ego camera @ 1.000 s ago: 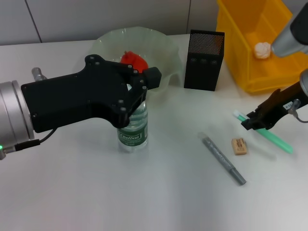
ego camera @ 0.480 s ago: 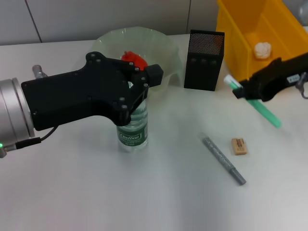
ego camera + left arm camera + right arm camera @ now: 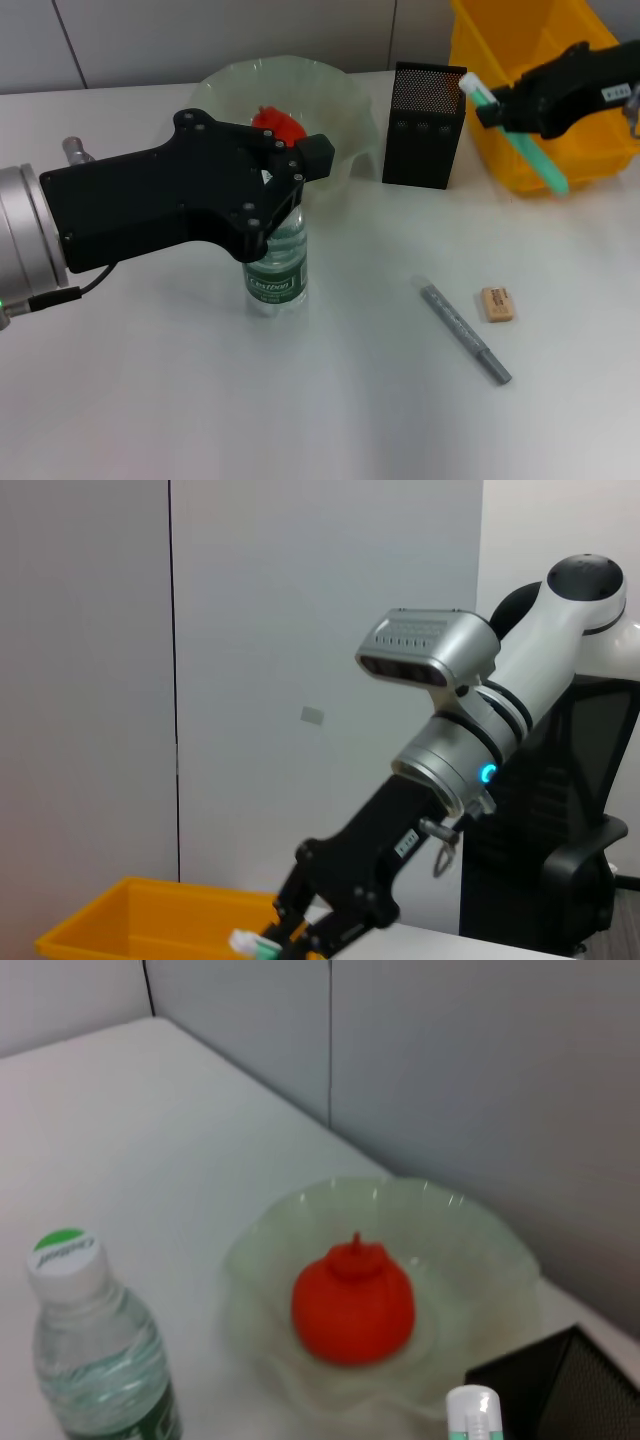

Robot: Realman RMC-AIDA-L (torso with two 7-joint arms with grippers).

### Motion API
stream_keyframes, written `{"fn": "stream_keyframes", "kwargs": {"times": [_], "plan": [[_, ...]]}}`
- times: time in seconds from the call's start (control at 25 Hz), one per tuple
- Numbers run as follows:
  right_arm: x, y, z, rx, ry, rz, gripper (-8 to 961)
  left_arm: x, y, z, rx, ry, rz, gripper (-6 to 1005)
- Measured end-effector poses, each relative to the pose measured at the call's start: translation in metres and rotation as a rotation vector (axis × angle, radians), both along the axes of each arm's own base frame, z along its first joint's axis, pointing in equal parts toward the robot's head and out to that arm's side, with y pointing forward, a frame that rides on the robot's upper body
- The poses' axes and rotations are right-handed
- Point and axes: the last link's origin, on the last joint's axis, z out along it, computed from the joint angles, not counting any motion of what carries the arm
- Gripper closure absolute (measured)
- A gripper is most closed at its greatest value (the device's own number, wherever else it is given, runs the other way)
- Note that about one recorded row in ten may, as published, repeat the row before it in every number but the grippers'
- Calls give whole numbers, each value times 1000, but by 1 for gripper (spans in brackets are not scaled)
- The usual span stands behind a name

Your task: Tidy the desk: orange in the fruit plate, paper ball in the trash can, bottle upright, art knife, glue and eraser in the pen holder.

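- White desk surface (image 3: 330, 420) holds everything; landmark = tall black square mesh metal pen holder (image 3: 424, 124), standing upright.
- Left gripper (image 3: 285, 195), big black housing on a silver arm, sits well left of the pen holder, over the top of the bottle; fingers hidden behind the housing and bottle, cannot tell if clenched or released.
- Big bright yellow rectangular plastic trash can (image 3: 525, 70) stands just right of the pen holder, apart from it.
- Large translucent pale-green glass fruit plate with wavy rim (image 3: 340, 95) sits just left of the pen holder, almost touching.
- Right gripper (image 3: 497, 108), black, hangs in the air just right of the pen holder's top, in front of the trash can; clenched on a mint-green tube with white cap (image 3: 525, 145), likely the glue, tilted, cap end close to the holder's upper right corner.
- Small clear plastic water bottle with green-and-white label (image 3: 277, 268) stands upright left of and nearer than the pen holder.
- Red-orange knobby orange (image 3: 277, 124) lies inside the fruit plate, left of the pen holder.
- Grey slim pen-like art knife (image 3: 464, 331) lies flat on the desk, nearer than the pen holder.
- Tiny tan rectangular eraser (image 3: 497, 303) lies just right of the knife, apart from it, nearer than the pen holder.
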Motion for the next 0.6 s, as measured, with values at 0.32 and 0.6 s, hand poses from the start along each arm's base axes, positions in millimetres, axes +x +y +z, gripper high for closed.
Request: {"fn": "stream_keyframes", "kwargs": {"times": [0.32, 0.6], "plan": [[-1, 11, 11, 74, 79, 56, 763, -2, 0, -1, 0, 3, 1, 1001], [3, 20, 16, 76, 116, 58, 763, -3, 1, -3, -1, 4, -2, 1001]]}}
